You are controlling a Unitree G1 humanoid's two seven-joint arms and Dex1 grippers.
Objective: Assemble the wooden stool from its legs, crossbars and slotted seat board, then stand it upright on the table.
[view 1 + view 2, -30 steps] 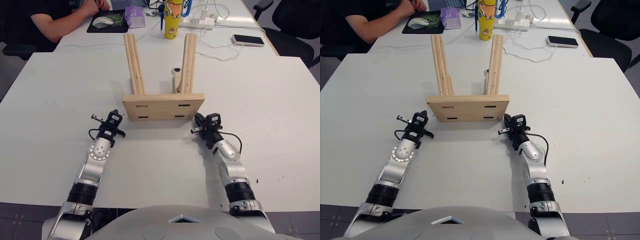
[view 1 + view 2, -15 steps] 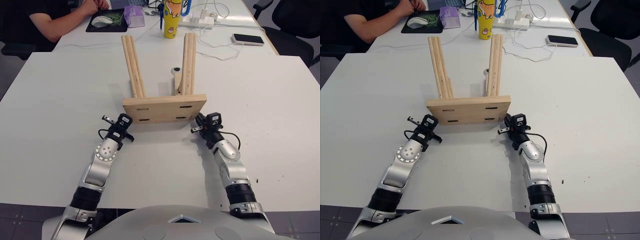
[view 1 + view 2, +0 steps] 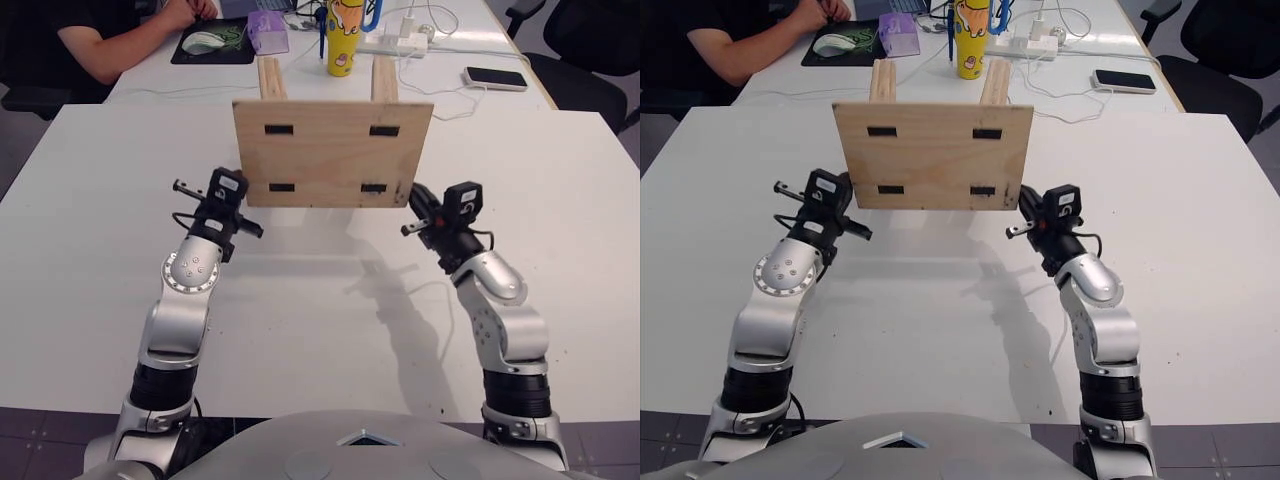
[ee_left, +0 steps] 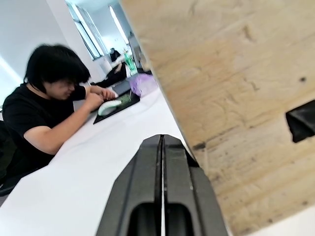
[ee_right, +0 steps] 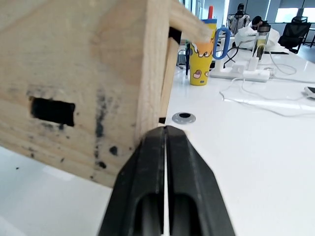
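Half a second on from lying on its side, the assembled stool is swinging up: its pale rectangular wooden seat board with four dark slots (image 3: 333, 152) has risen off the white table (image 3: 560, 220) and now faces the robot, casting a shadow beneath. The two light wooden legs (image 3: 270, 78) that show above it point away, their far ends about where they lay before. Both arms have climbed with it. The left gripper (image 3: 238, 205) and right gripper (image 3: 418, 205) are each clenched on nothing, fingers pressed together, their tips set against the board's lower corners so that the stool is squeezed between them. Assembly looks finished; what remains is probably tipping the stool on over its feet until it stands. A grip by pressure alone could slip. Beyond the legs, on the adjoining table, wait a tall yellow cup (image 3: 344, 35), a white power strip (image 3: 395, 42) with trailing cables and a black phone (image 3: 495, 79).
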